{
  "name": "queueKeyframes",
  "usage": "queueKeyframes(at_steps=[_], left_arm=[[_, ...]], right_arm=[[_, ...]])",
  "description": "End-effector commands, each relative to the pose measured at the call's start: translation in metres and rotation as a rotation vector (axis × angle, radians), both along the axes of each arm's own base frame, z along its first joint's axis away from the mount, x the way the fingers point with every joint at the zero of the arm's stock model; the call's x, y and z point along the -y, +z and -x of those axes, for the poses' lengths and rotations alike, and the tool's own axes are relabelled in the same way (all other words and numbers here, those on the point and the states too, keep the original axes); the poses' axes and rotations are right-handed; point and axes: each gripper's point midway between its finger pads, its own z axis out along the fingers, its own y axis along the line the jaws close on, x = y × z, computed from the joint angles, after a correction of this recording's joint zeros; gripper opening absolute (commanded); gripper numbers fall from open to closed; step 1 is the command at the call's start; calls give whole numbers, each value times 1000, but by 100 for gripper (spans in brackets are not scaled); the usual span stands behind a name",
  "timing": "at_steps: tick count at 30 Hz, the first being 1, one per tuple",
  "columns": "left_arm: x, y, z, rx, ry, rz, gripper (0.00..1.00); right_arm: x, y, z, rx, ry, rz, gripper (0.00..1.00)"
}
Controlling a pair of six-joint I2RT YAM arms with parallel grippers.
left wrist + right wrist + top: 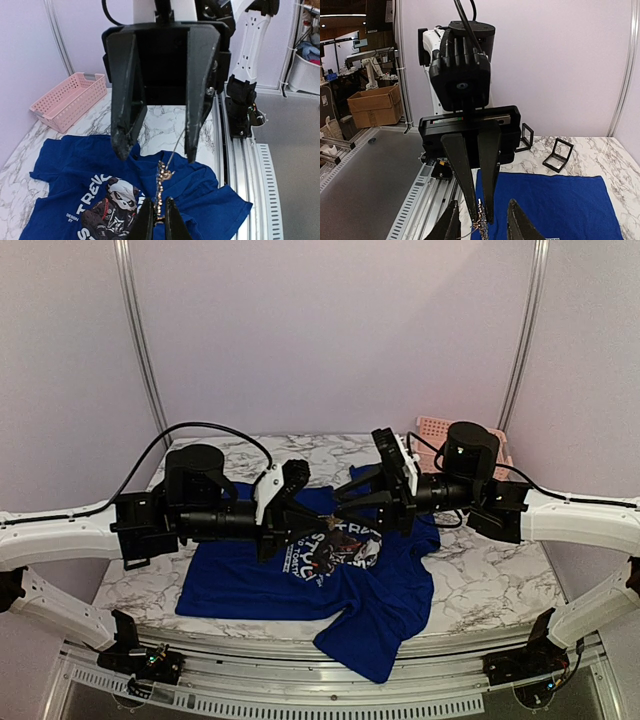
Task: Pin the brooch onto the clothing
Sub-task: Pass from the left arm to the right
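Left wrist view, left to right. Far off to the left of the left gripper (159,201), a pink basket (70,100) on the marble table (160,120). Under the fingertips and spreading to their left, the shirt (65,160), blue, lying on the table, print (107,207) face up just left of the fingers. Between those fingers, pressed nearly together, the brooch (160,186): gold, long, pinched at its near end and reaching forward over a raised fold of cloth; touching the cloth or not, impossible to say. From its far end, a thin pin (176,146) slanting up to the right. Straight ahead, facing back, the right gripper (157,152), jaws standing well apart and clamping nothing; brooch's far end just below the gap, pin tip close by the inner face of one finger, contact unclear.

Right wrist view. Far left, off the table, a cardboard box (375,106). Dead ahead, the left gripper's two fingers side by side, pointing down into the gap between the right gripper's own fingers, brooch at their tips. To the right, blue cloth, and past it two black stands (559,155) on the marble.

Top external view. Both grippers tip to tip above the print, mid-shirt; one corner of the shirt hanging over the table's near edge.
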Motion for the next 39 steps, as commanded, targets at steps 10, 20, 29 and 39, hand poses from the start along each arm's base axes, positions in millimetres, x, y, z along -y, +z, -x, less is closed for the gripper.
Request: queueKeyframes(at_steps=[10, 20, 29, 39], left_arm=[[12, -83, -9, -743, 21, 43, 0], [25, -105, -42, -972, 69, 140, 0], [19, -99, -49, -945, 104, 273, 0], [16, -83, -48, -877, 98, 384, 0]], right_arm=[[6, -4, -61, -211, -310, 75, 32], [41, -41, -108, -500, -457, 147, 51], [78, -92, -61, -847, -451, 122, 65], [47, -85, -23, -725, -287, 56, 61]])
